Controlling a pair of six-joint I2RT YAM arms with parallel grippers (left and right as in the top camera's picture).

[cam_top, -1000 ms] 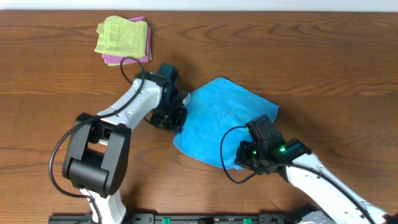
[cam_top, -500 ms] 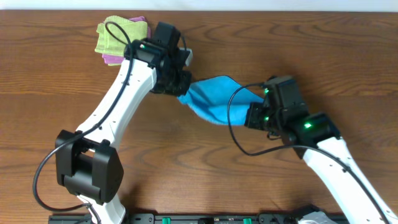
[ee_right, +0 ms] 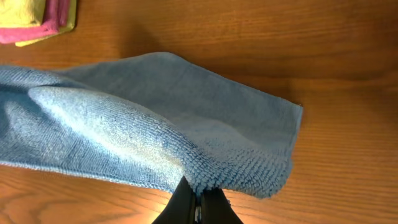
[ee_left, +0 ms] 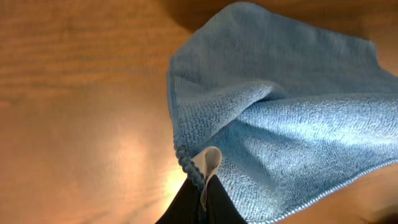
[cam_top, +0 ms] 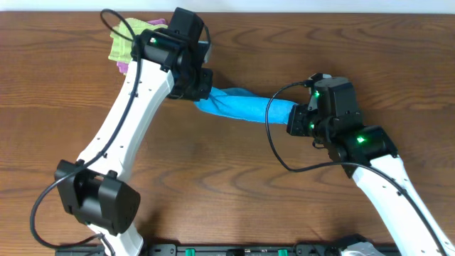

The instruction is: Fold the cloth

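The bright sky-blue square terry cloth (cam_top: 242, 108) hangs as a bunched, sagging band between the two arms, over the middle of the brown wood-grain counter (cam_top: 234, 192), towards its far side. The white left arm (cam_top: 135, 107) reaches across from the near left, and the left jaws are pressed fully together on the cloth's left end. In the left wrist view two dark fingertips pinch the ribbed hem at a corner, and the rest of the cloth (ee_left: 280, 118) fans away from it in soft folds.

The white right arm (cam_top: 377, 171) comes in from the near right. The right jaws are likewise clamped tight on the cloth's right end – the right wrist view shows the dark fingers (ee_right: 186, 202) meeting on the hem, with the cloth (ee_right: 155, 118) draped up and leftward in a rounded ridge. A dark shadow lies on the wood beyond it, so most of the fabric appears lifted; whether its lowest edge touches the counter I cannot tell.

At the far left corner lies a light green folded cloth (cam_top: 121, 44) on top of a pink folded cloth (cam_top: 121, 68) – both partly hidden by the left arm and well apart from the blue one.
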